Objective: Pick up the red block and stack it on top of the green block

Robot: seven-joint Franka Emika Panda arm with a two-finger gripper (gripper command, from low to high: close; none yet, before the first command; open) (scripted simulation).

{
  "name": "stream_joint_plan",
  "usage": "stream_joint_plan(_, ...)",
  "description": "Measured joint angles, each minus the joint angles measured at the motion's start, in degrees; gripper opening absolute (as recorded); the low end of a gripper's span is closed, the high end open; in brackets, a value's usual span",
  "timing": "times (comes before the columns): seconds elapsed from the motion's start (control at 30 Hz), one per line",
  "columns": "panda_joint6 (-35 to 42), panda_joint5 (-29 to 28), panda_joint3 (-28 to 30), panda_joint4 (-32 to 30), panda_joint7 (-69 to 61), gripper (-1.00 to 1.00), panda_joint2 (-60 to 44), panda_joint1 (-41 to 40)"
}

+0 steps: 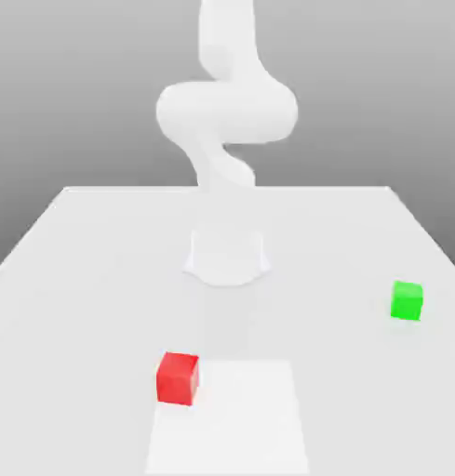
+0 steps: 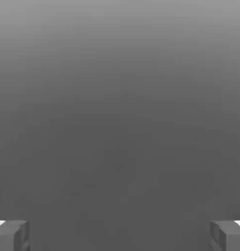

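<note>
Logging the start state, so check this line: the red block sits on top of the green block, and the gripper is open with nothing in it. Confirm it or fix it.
Wrong on the stacking. In the exterior view the red block rests on the table, well apart from the green block, which sits toward that view's right. The rest stands: the gripper is open and empty.

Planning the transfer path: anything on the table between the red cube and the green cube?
Nothing visible. The small matte red cube sits near the front; the matching green cube sits apart toward the exterior view's right. The white tabletop between them is bare.
</note>
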State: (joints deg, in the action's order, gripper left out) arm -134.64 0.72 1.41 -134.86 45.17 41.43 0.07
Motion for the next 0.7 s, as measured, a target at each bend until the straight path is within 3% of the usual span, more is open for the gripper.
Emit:
stream_joint_plan(0.4, -15.96, 2.61, 4.83, -16.63, -2.71, 0.00, -25.49, -0.86)
stream_joint_plan(0.6, -24.52, -0.22, 6.16, -25.16, -1.10, 0.00, -38.67, -3.17)
stream_joint_plan(0.7, -29.36, 0.73, 5.88, -25.55, -1.92, 0.00, -44.68, -3.22)
